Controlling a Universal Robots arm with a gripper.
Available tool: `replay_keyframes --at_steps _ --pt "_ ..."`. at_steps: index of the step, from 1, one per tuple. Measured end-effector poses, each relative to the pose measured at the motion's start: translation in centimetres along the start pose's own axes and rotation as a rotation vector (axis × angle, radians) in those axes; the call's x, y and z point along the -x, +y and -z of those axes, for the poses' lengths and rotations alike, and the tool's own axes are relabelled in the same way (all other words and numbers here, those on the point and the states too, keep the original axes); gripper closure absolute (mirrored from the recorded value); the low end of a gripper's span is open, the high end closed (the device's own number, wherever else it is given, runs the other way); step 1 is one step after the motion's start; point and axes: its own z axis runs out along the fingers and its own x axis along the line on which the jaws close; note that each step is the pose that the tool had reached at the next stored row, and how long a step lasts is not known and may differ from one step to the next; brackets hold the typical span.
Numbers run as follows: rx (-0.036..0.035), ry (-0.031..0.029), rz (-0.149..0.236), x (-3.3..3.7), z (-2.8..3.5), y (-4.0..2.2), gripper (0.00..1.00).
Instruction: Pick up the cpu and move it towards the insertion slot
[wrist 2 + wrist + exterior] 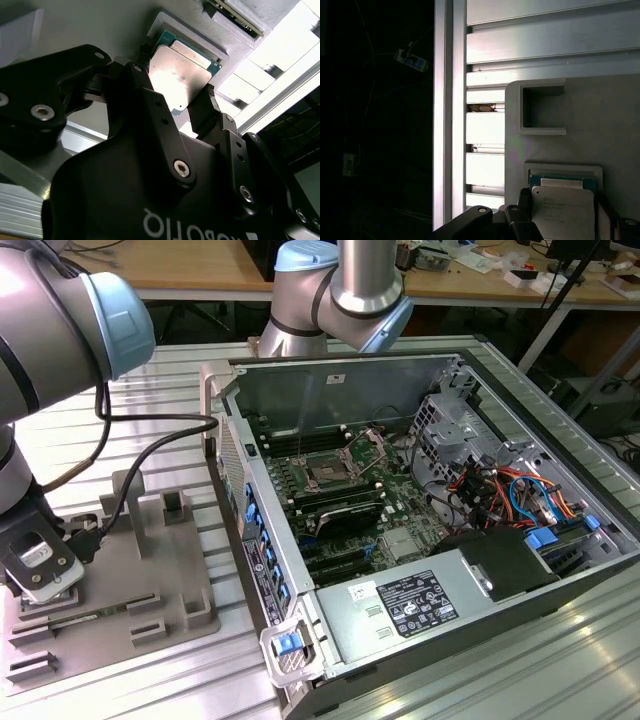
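Observation:
The cpu (182,62), a flat silvery square on a green board, lies at a square recess of the grey tray (100,25). My gripper (174,80) is shut on the cpu, one black finger (137,70) against each of two opposite edges. The first wrist view shows the same grip: the cpu (562,215) between the fingers (524,200), over the tray (600,125). In the exterior view my gripper (40,560) hangs low over the tray (150,570) at that view's left and covers the chip. The insertion slot (329,469), with its metal frame, sits on the motherboard inside the open case.
The open computer case (225,430) stands on the exterior view's right of the tray, its side wall rising between tray and motherboard. Inside it are a power supply (420,600), a metal cage (455,430) and coloured cables (500,490). A black cable (150,450) crosses above the tray. The table (170,380) is ribbed aluminium.

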Motion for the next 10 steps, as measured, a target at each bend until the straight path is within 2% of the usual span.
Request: replay_keyframes --at_steps 10 --pt "0.0000 0.0001 0.000 0.00 0.24 0.01 0.45"
